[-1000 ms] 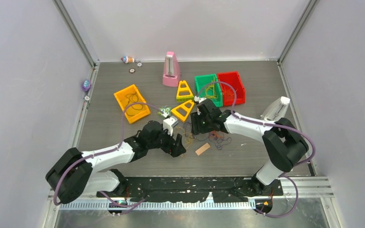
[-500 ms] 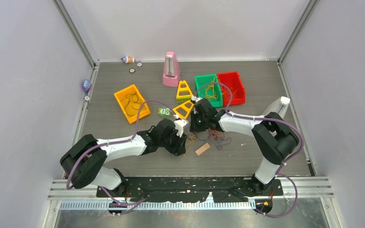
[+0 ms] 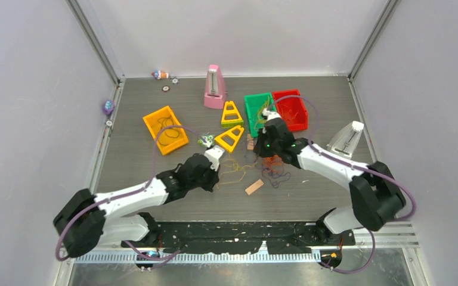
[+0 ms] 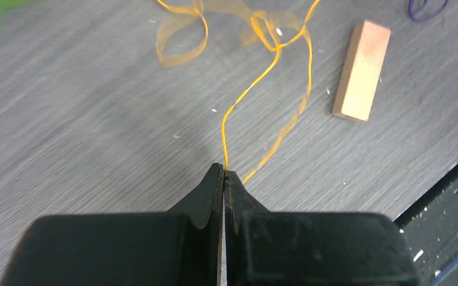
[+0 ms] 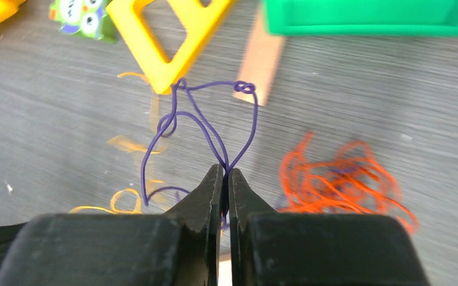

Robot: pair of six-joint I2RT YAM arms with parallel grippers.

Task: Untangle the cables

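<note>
The left pincer [image 4: 223, 174] pinches a yellow cable [image 4: 262, 77], the right pincer [image 5: 225, 173] a purple cable [image 5: 206, 128]; pull apart slowly (knots may tighten).

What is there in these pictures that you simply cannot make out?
- Left wrist view: the held end of the yellow cable, hidden inside the shut left pincer.
- Right wrist view: where the purple cable ends, behind the right pincer.
- Top view: how the cables cross, too thin.
</note>
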